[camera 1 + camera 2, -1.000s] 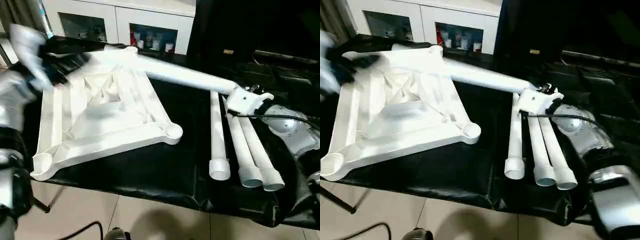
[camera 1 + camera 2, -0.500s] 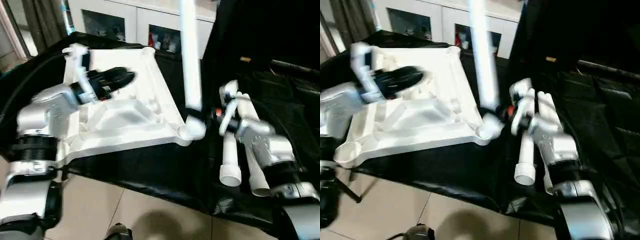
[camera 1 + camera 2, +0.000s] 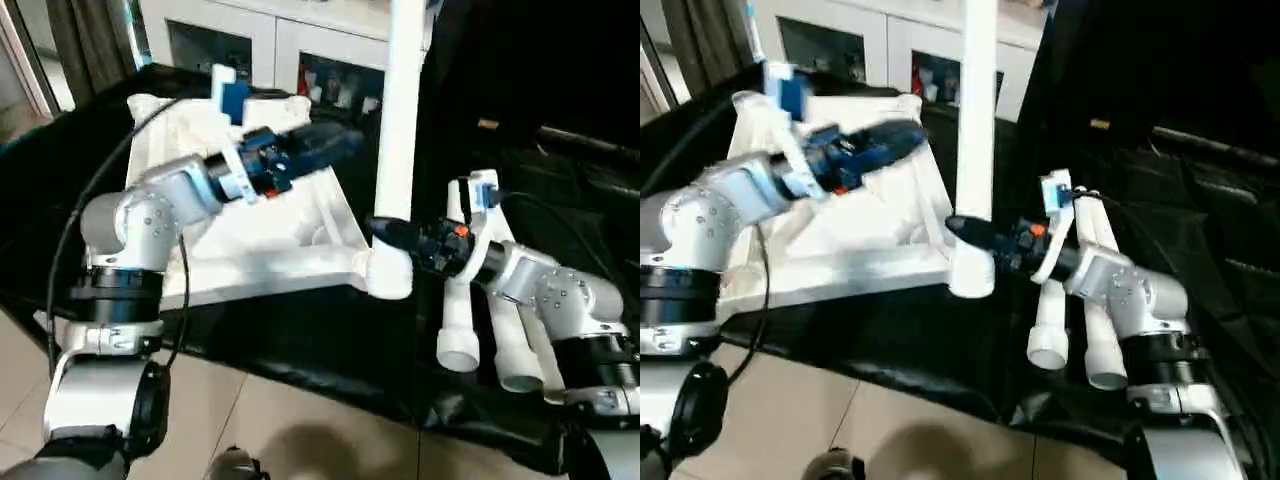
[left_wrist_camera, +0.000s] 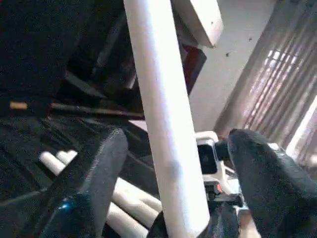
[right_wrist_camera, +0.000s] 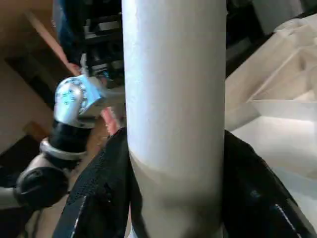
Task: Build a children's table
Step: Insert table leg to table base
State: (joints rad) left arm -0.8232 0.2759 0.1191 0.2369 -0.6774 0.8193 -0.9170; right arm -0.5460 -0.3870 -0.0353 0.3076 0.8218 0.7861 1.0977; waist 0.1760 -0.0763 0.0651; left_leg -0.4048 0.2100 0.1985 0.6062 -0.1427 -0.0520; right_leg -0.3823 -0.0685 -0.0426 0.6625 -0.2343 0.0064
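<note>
1. Two claws worked one upright leg (image 3: 403, 110). The right claw (image 3: 392, 232) was clamped on it low down, holding it in the air in front of the tabletop's corner; the right wrist view showed a black finger pressed against each side of the tube.
2. That low grip probably served to hold the leg upright in the air.
3. The left claw (image 3: 335, 142) reached across the tabletop toward the same leg higher up. In the left wrist view its fingers (image 4: 96, 171) stood apart with the leg between them, touching neither, so it was open and holding nothing.
4. A second hold higher up would keep the long tube from leaning, which seems to be why this claw was placed there.
5. The tabletop lay ribbed side up on the black-draped desk (image 3: 330, 340), its sockets facing up to take the legs.
6. Three spare legs (image 3: 465, 320) lay side by side on the desk beside the right arm, within reach for the remaining corners.
</note>
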